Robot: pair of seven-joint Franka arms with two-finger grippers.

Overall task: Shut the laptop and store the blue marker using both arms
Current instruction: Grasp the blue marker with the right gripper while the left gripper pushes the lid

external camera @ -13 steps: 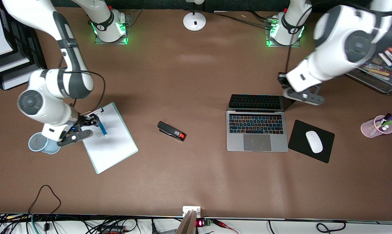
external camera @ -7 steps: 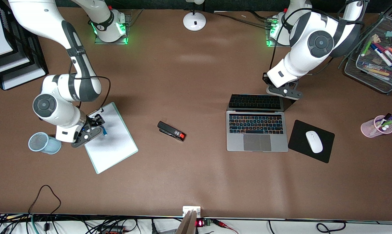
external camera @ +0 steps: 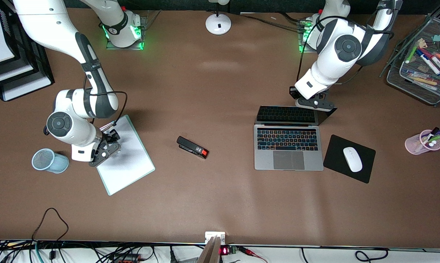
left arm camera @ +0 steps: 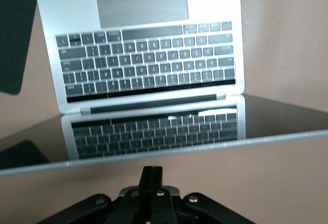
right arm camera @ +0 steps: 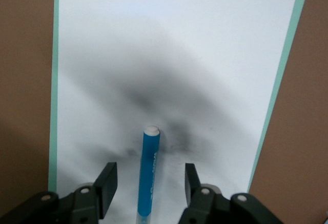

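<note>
The right gripper (right arm camera: 148, 183) hangs fingers spread astride the blue marker (right arm camera: 149, 170) lying on the whiteboard (external camera: 126, 160), ready to pinch, while the left gripper (left arm camera: 152, 175), fingers pressed together, sits at the open laptop (external camera: 288, 146) lid's top edge, apparently to push it down.

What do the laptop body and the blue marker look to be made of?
The laptop looks like matte silver-grey metal, likely aluminium, judging by its even brushed sheen, with a glossy glass-like screen mirroring the keys. The blue marker appears to be smooth plastic, uniformly coloured with a white tip.
</note>
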